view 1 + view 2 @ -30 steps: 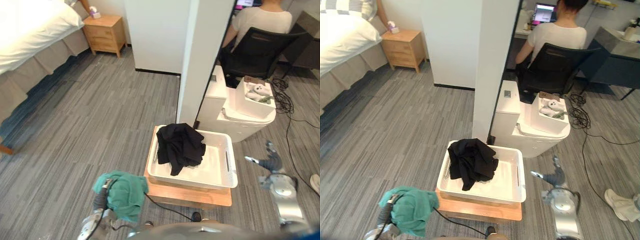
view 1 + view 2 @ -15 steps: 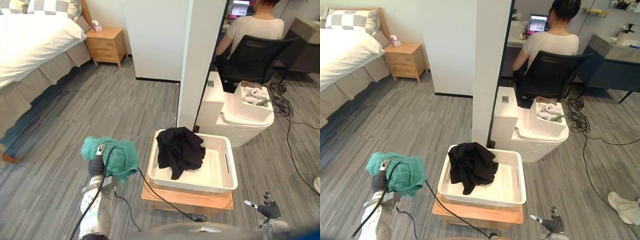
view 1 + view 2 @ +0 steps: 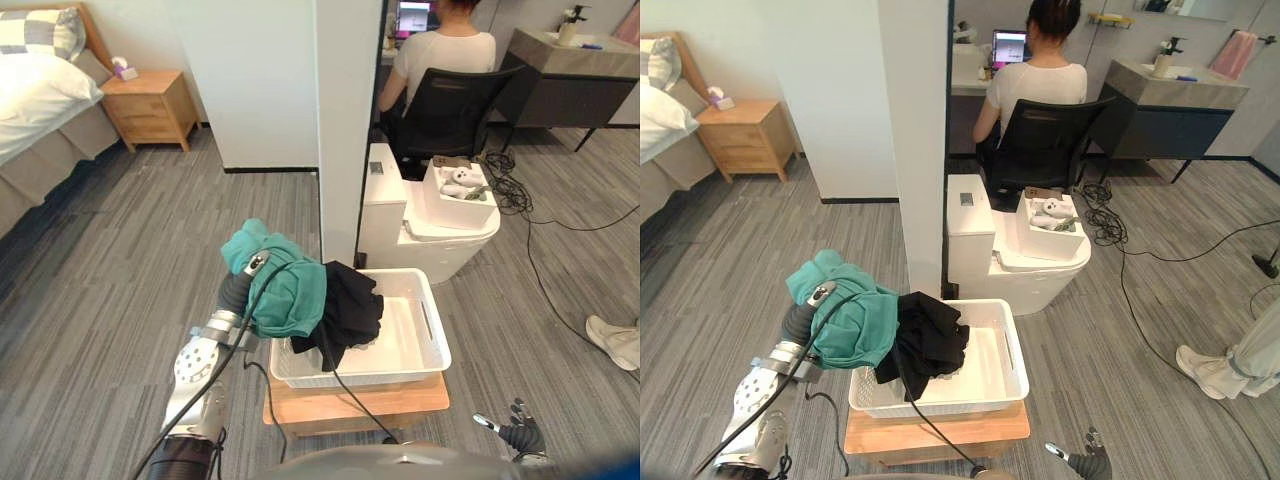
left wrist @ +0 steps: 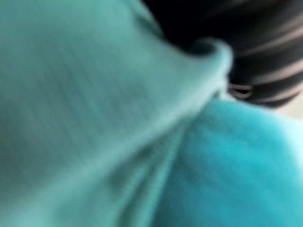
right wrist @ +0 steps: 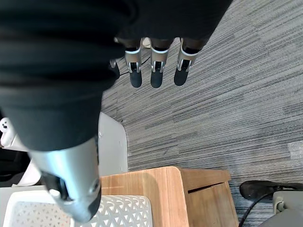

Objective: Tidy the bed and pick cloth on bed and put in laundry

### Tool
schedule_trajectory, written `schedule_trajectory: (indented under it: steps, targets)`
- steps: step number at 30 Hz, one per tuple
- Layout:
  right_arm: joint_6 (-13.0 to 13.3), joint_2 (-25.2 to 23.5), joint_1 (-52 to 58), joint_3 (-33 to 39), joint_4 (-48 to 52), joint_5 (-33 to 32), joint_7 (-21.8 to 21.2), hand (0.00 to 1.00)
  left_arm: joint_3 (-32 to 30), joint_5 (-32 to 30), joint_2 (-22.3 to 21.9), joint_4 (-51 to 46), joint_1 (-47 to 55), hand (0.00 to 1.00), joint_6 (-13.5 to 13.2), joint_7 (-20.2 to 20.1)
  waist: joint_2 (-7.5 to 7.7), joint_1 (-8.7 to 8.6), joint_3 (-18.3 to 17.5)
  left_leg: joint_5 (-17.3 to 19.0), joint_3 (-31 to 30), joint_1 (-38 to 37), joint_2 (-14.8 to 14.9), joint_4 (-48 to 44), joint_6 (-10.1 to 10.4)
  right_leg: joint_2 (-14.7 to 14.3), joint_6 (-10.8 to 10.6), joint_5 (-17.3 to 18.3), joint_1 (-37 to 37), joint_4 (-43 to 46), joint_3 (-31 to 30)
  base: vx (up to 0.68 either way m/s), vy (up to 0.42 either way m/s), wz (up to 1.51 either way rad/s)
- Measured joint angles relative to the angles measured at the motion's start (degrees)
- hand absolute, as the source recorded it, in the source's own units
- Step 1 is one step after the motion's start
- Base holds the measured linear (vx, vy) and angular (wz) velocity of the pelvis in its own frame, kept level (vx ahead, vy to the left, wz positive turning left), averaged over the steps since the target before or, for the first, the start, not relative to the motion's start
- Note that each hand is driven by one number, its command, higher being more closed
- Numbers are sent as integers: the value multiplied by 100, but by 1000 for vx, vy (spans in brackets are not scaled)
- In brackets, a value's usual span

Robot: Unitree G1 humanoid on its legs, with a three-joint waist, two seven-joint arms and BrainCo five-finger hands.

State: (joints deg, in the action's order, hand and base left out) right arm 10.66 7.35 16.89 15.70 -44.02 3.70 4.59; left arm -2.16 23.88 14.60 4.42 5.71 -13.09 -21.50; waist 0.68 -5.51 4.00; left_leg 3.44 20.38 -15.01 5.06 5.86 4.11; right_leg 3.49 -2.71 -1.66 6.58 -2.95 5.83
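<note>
Left eye view: left hand (image 3: 236,291) is raised at 9 o'clock of the white basket (image 3: 428,348); the teal cloth (image 3: 282,282) is bundled over it and hides the fingers, so I cannot tell whether they are curled or straight; the bundle sits over the basket's 9 o'clock rim and overlaps the black cloth (image 3: 352,308) lying in that side of the basket; cannot tell if the two cloths touch; basket stands on a low wooden stand (image 3: 350,402); right hand (image 3: 517,436) is low at 5 o'clock of the basket, fingers spread, holding nothing; white pillar (image 3: 335,120) is at 12 o'clock of the basket, white toilet (image 3: 395,225) at 1 o'clock; bed (image 3: 35,105) and nightstand (image 3: 150,105) are far off at 10 o'clock; a person (image 3: 445,55) sits in a black chair at 1 o'clock.

Right eye view: same layout; teal bundle is against the basket's 9 o'clock rim; a person's shoe (image 3: 1200,368) is on the floor at 3 o'clock.

Left wrist view: teal folds right up against the lens; a dark streaked patch past them, cannot tell what it is.

Right wrist view: right fingers (image 5: 156,72) are straight in a row, thumb apart, nothing between them; past them are grey floor (image 5: 227,104), a corner of the stand and a corner of the basket's lattice wall.
</note>
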Motion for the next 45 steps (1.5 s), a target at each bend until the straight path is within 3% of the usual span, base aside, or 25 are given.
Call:
schedule_trajectory:
  steps: [7,14,18,22,24,26,27,31,35,41,45]
  targets:
    - [-2,-1,98,-39,47,-2,-54,0,109,-123,147,294,-9,100,412,-331,-71,-21,-51,35,127,-31,34,4,1,-45,19,13,-10,-7,-95,-29,-20,-7]
    - [-9,-18,202,-72,52,-7,-132,0,553,-1054,159,1374,-34,100,722,-345,-93,-136,-60,99,401,-156,92,3,94,-137,33,6,-10,-4,-323,2,-20,-18]
    - [-17,-12,317,-285,251,-17,-206,0,1029,-2146,171,2208,-397,100,733,-39,-144,-150,51,171,627,-164,113,4,162,-194,45,25,-131,45,-512,-12,-21,-23]
    - [-14,-13,62,-393,266,-137,-218,0,1129,-2471,246,2808,-1095,100,709,416,-180,-244,256,182,850,237,96,3,174,-204,31,54,-684,217,-687,-48,-31,-27]
    - [-4,42,-255,-401,265,-320,-221,0,1129,-2540,368,3117,-1646,100,709,726,-212,-410,547,131,1081,499,98,-7,155,-180,15,38,-1045,333,-743,-20,-34,-12]
    - [12,88,-480,-394,265,-422,-223,0,1127,-2593,445,3264,-1960,100,705,903,-271,-451,786,73,1172,646,82,-64,77,-181,33,-8,-1253,405,-836,23,-18,-29]
    - [53,112,-665,-391,266,-506,-226,0,1122,-2784,486,3431,-2307,0,701,1211,-317,-503,973,74,1254,795,79,-164,79,-175,38,-33,-1465,466,-893,75,-24,-31]
    - [286,233,-1011,-435,269,-615,-231,0,1070,-2967,575,3585,-2945,0,701,2061,-348,-625,1349,82,1476,1013,87,-416,90,-140,46,-33,-1677,577,-1020,78,-16,-18]
    - [492,276,-1037,-590,456,-762,-232,0,1048,-3004,691,3824,-3530,0,693,2409,-269,-622,1540,96,1565,1219,102,-695,106,-110,46,-34,-1880,702,-1258,53,-9,-15]
    - [570,267,-1034,-826,817,-901,-231,0,985,-2993,709,3802,-3894,0,694,2362,-215,-604,1702,111,1710,1393,120,-865,123,-88,46,-34,-2044,783,-1351,5,-3,-3]
    - [585,261,-1030,-965,971,-902,-220,0,892,-2678,689,3794,-3890,0,690,2016,-215,-579,1702,172,1825,1405,155,-1007,136,-90,46,-34,-2042,826,-1448,-31,-1,-4]
